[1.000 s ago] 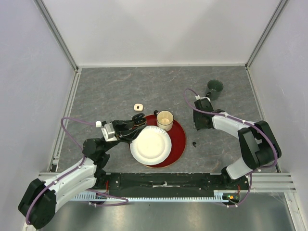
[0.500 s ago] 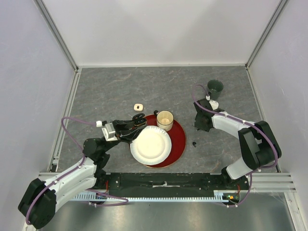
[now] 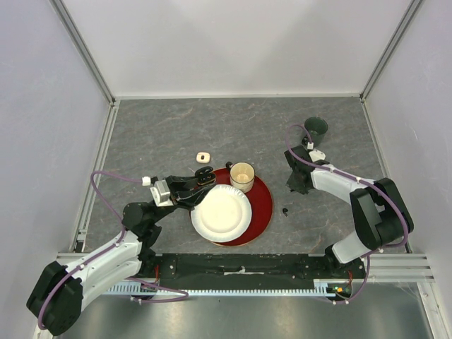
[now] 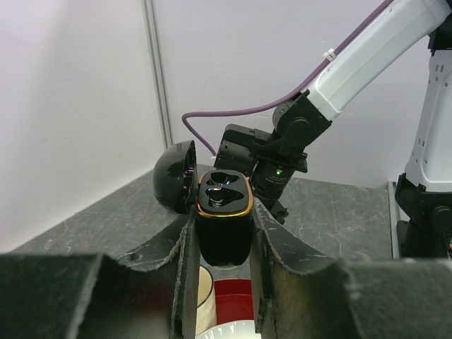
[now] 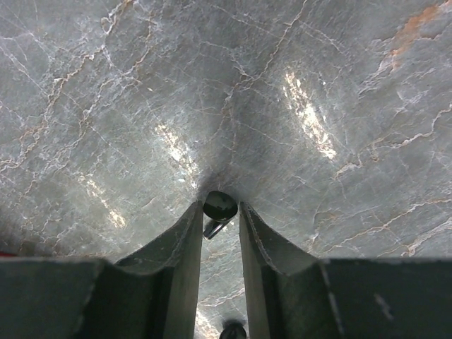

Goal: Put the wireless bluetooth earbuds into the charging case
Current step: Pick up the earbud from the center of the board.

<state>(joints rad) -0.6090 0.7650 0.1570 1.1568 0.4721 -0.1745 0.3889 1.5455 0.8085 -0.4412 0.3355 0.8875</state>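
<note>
While L gripper [image 4: 223, 244] clamps the glossy black, gold-rimmed charging case [image 4: 224, 201] (lid open), R gripper [image 5: 220, 209] has one tiny black earbud [image 5: 220, 203] between its fingertips, not yet gripped, near the grey marbled tabletop [image 5: 318, 106]. Risk: tip-only grip, bud may slip out.

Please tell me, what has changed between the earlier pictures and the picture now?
The right gripper turned a little at the wrist and narrowed around a black earbud lying on the table, not yet gripping it. Unchanged: the left gripper holds the charging case, lid open, in the same place; nothing else moved.
</note>
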